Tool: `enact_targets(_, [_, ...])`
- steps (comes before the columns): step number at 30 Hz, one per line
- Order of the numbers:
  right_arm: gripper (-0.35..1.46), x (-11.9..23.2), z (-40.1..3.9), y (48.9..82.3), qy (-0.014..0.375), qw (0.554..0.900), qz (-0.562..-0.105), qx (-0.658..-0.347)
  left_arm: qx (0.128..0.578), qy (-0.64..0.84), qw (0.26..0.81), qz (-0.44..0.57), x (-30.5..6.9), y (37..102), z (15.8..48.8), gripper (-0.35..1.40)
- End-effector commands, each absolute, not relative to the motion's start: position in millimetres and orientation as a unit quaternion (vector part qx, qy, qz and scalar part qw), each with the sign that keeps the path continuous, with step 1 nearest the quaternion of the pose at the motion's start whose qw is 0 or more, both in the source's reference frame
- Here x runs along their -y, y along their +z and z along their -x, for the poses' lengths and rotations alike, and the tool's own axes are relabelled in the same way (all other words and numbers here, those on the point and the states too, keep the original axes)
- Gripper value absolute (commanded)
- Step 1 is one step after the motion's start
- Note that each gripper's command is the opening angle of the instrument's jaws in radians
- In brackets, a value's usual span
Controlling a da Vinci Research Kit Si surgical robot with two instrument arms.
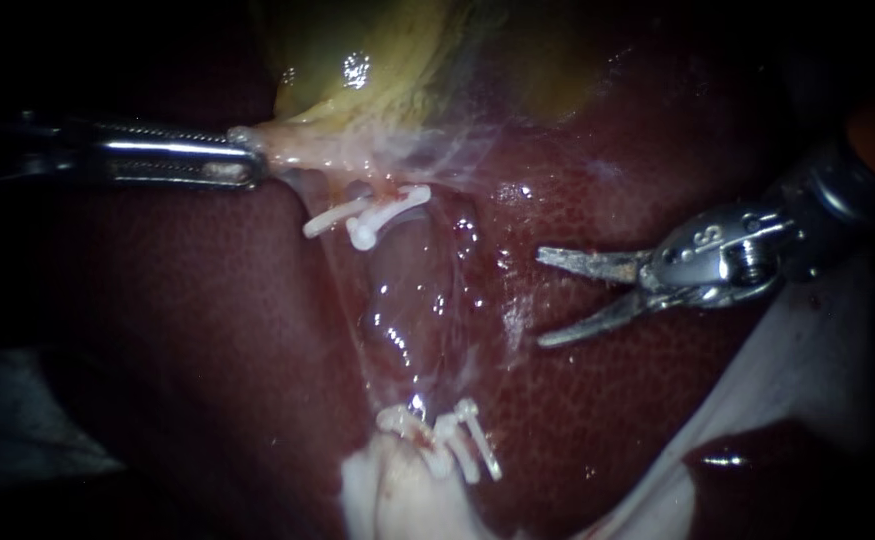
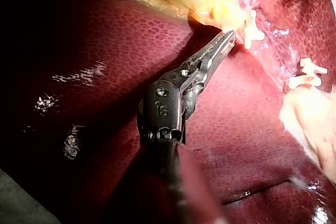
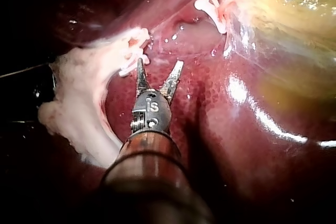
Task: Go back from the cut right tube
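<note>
The right instrument [image 1: 541, 298] hangs over the liver [image 1: 647, 430], jaws spread wide and gripping nothing, well apart from the clips. The upper clips [image 1: 369, 215] sit just under the gallbladder [image 1: 377, 60] and the lower clips [image 1: 457, 445] further down, with a translucent strip [image 1: 402, 320] between; whether this is the cut tube cannot be told. The left instrument [image 1: 247, 168] has its jaws clamped on pale tissue [image 1: 287, 145] at the gallbladder's neck

The endoscope sits close over the liver [image 1: 207, 330], the wrist cameras look from behind along the left instrument [image 2: 229, 36] and right instrument [image 3: 160, 63], and all three share the clips [image 1: 402, 203] by the gallbladder [image 1: 377, 60].
</note>
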State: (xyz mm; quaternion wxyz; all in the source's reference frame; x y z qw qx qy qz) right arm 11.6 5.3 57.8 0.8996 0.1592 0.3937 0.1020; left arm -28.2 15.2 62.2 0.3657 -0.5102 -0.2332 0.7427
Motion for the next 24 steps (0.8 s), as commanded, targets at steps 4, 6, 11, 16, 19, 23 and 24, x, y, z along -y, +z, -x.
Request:
enact_targets(4, [1.45, -5.3, -11.7, 57.9, 0.1, 0.899, -0.16, -0.395, 0.227, 0.746, 0.364, 0.509, -14.7, 64.4, 29.3, -0.35])
enact_targets(6, [1.45, -5.3, -11.6, 57.9, 0.1, 0.899, -0.16, -0.395, 0.231, 0.746, 0.366, 0.507, -14.5, 65.7, 30.1, -0.35])
enact_targets(11, [1.45, -5.3, -11.6, 57.9, 0.1, 0.899, -0.16, -0.395, 0.238, 0.747, 0.366, 0.502, -14.0, 68.1, 31.6, -0.35])
enact_targets(16, [1.45, -5.3, -11.5, 57.9, 0.099, 0.899, -0.16, -0.395, 0.238, 0.748, 0.365, 0.501, -13.9, 68.4, 31.9, -0.35])
enact_targets(19, [1.45, -5.3, -11.5, 57.9, 0.099, 0.899, -0.161, -0.396, 0.238, 0.748, 0.365, 0.501, -13.9, 68.3, 31.8, -0.35])
enact_targets(23, [1.45, -5.3, -12.1, 58.3, 0.092, 0.892, -0.179, -0.404, 0.24, 0.748, 0.364, 0.501, -13.9, 67.6, 31.4, -0.35])
enact_targets(24, [1.45, -5.2, -12.4, 58.5, 0.089, 0.89, -0.186, -0.407, 0.241, 0.747, 0.364, 0.501, -14.0, 67.3, 31.1, -0.35])
